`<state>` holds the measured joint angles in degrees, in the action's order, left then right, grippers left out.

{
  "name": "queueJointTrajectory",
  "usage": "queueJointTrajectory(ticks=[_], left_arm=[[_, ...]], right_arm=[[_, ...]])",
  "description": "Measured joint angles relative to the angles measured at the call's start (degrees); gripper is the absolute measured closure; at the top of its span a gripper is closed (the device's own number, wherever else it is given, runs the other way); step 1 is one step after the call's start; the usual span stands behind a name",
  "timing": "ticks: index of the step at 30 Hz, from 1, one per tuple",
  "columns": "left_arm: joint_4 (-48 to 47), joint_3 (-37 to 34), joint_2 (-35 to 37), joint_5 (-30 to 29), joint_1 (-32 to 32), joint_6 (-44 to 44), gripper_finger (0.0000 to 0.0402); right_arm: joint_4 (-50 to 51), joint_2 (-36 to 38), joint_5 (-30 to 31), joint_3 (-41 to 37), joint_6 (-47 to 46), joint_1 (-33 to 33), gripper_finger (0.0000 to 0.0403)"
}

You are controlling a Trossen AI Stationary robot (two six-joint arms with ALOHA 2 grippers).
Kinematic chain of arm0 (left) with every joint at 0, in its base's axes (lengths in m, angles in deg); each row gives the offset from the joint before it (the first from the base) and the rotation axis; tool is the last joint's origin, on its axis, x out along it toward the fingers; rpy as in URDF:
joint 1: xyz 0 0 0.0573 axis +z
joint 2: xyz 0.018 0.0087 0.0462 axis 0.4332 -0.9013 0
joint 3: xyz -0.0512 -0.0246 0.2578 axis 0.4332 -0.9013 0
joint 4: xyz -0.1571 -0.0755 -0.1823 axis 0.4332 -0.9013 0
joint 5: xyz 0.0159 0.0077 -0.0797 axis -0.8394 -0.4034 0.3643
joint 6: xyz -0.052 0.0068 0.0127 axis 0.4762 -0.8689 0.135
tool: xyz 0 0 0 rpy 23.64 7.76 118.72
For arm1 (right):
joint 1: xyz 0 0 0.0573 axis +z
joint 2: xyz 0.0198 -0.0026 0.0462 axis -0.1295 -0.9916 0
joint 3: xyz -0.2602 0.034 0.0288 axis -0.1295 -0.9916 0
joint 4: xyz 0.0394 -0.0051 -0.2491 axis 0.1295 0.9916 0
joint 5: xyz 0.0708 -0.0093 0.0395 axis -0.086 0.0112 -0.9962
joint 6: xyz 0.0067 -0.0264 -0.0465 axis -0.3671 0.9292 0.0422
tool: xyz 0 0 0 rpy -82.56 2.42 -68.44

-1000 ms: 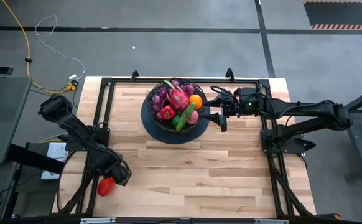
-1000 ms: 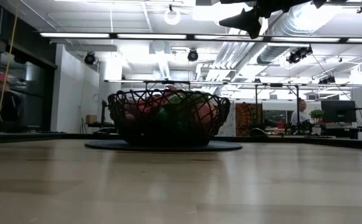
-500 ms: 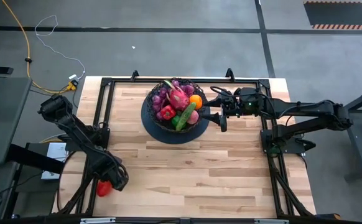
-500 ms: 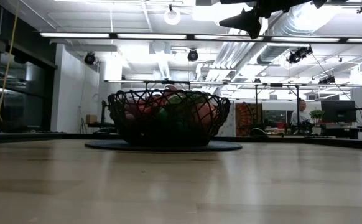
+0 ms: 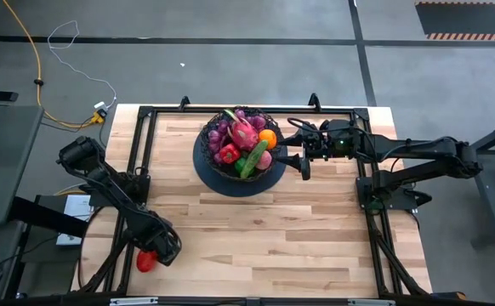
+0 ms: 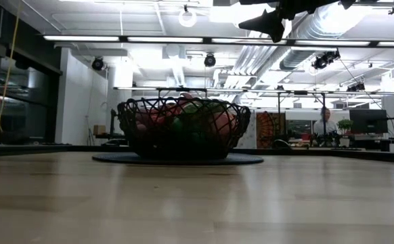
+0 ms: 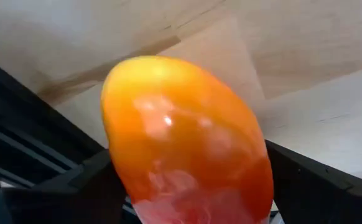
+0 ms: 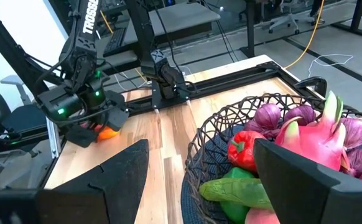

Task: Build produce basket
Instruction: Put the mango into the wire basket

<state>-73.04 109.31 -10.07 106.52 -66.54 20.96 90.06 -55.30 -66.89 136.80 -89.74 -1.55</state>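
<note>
The black wire basket (image 5: 207, 134) (image 6: 182, 129) (image 8: 213, 134) stands on a round dark mat (image 5: 207, 174) at the far middle of the table. It holds red onions (image 5: 218, 136), a pink dragon fruit (image 5: 244, 132) (image 8: 318, 140), an orange (image 5: 268, 138), a green cucumber (image 5: 252, 159) and a red pepper (image 5: 229, 153) (image 8: 243, 149). My right gripper (image 5: 297, 144) (image 8: 201, 146) hovers open just right of the basket. My left gripper (image 5: 156, 253) (image 8: 91, 124) is at the table's near left corner, closing on a smooth red-orange fruit (image 5: 146, 261) (image 7: 181, 137). My left gripper has the red-orange fruit between its two fingers (image 7: 81, 186), which lie on its opposite sides (image 7: 249, 180). The fruit fills the wrist view and sticks out past the fingertips. It is at the table's near left corner (image 8: 108, 132); whether it touches the wood I cannot tell.
Black frame rails (image 5: 141, 153) (image 5: 368, 204) run along the table's left, right and far edges. Bare wood (image 5: 256, 229) stretches from the mat to the near edge. In the low view a person (image 6: 324, 120) shows far off in the room behind.
My left gripper, now closing on the fruit, has shifted a little toward the table's near edge. The basket and its produce have not moved.
</note>
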Motion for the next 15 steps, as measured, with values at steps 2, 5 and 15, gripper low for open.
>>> queueJointTrajectory(ticks=[2, 5, 15], left_arm=[[-0.2, 0.0, 0.1, 0.0, 0.1, -0.8, 0.0095], [-0.3, 0.0, 0.6, 0.1, 1.0, -2.6, 0.0118], [-0.5, 0.5, 12.0, -7.3, 12.0, -20.6, 0.0134]], right_arm=[[0.0, 0.0, 0.0, 0.0, 0.0, 0.0, 0.0124], [0.2, 0.0, 0.0, 0.0, 0.0, 0.0, 0.0124], [1.0, 0.0, 0.0, 0.0, -0.4, 0.0, 0.0124]])
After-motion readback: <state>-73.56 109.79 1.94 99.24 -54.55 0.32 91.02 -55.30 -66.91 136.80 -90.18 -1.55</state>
